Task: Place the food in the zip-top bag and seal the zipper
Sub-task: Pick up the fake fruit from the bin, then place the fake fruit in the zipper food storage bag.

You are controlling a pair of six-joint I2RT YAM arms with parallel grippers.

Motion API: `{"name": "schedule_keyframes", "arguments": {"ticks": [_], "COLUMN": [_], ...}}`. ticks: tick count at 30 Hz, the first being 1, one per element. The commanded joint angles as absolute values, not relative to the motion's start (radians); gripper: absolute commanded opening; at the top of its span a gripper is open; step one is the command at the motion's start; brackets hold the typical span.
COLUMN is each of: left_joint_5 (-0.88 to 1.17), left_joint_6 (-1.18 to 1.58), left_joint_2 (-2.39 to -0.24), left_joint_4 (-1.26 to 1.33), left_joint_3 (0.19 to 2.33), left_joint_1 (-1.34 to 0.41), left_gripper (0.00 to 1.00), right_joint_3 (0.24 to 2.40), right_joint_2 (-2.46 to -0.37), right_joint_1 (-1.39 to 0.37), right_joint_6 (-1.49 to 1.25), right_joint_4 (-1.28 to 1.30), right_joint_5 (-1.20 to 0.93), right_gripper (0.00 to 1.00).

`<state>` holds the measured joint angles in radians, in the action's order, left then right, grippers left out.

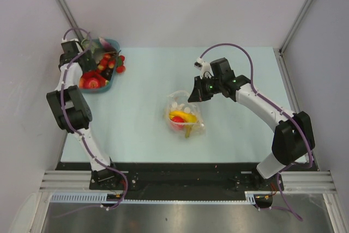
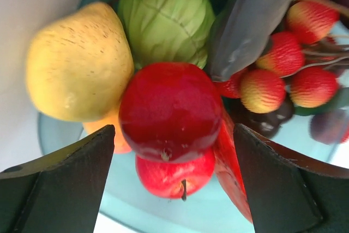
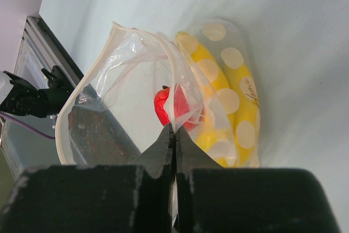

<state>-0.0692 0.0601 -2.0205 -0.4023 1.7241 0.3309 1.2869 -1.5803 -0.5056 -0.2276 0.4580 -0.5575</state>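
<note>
The zip-top bag (image 1: 185, 116) lies mid-table with its mouth open, holding a yellow banana (image 3: 240, 107) and a red fruit (image 3: 163, 105). My right gripper (image 3: 174, 130) is shut on the bag's upper mouth edge and lifts it; it also shows in the top view (image 1: 195, 95). The whitish zipper (image 3: 90, 80) curves round the open mouth. My left gripper (image 2: 173, 189) is open inside the blue basket (image 1: 112, 43), its jaws on either side of a dark red round fruit (image 2: 169, 110) with a red apple (image 2: 174, 175) under it.
The basket also holds a yellow pear (image 2: 76, 64), a green cabbage (image 2: 163, 20), a dark aubergine (image 2: 251, 20) and strawberries (image 2: 283, 58). Some red fruit (image 1: 120, 68) hangs over its right rim. Grey walls stand close behind and left of the basket.
</note>
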Motion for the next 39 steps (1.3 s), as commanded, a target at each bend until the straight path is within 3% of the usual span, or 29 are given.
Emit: {"name": "schedule_keyframes", "arguments": {"ticks": [1, 7, 14, 21, 27, 31, 39], "left_joint_5": [-0.1, -0.118, -0.083, 0.058, 0.21, 0.296, 0.302], "left_joint_6": [0.048, 0.041, 0.046, 0.086, -0.02, -0.006, 0.002], "left_joint_2": [-2.057, -2.118, -2.08, -1.847, -1.482, -1.271, -1.176], "left_joint_4": [-0.38, -0.374, -0.382, -0.414, -0.339, -0.342, -0.324], "left_joint_3": [1.784, 1.853, 1.847, 1.698, 1.431, 1.269, 1.117], "left_joint_1": [0.325, 0.325, 0.325, 0.311, 0.118, -0.113, -0.567], "left_gripper": [0.93, 0.91, 0.68, 0.54, 0.53, 0.51, 0.52], "right_joint_3": [1.307, 1.308, 1.307, 1.299, 1.27, 1.264, 1.264], "right_joint_2": [-1.588, -1.605, -1.601, -1.583, -1.559, -1.551, -1.539], "right_joint_1": [-0.499, -0.497, -0.497, -0.499, -0.511, -0.512, -0.512], "right_joint_6": [-0.221, -0.219, -0.222, -0.235, -0.232, -0.236, -0.258], "right_joint_4": [0.423, 0.42, 0.422, 0.417, 0.413, 0.41, 0.399], "right_joint_5": [-0.563, -0.571, -0.569, -0.574, -0.577, -0.58, -0.614], "right_gripper": [0.0, 0.0, 0.0, 0.0, 0.0, 0.0, 0.0]}}
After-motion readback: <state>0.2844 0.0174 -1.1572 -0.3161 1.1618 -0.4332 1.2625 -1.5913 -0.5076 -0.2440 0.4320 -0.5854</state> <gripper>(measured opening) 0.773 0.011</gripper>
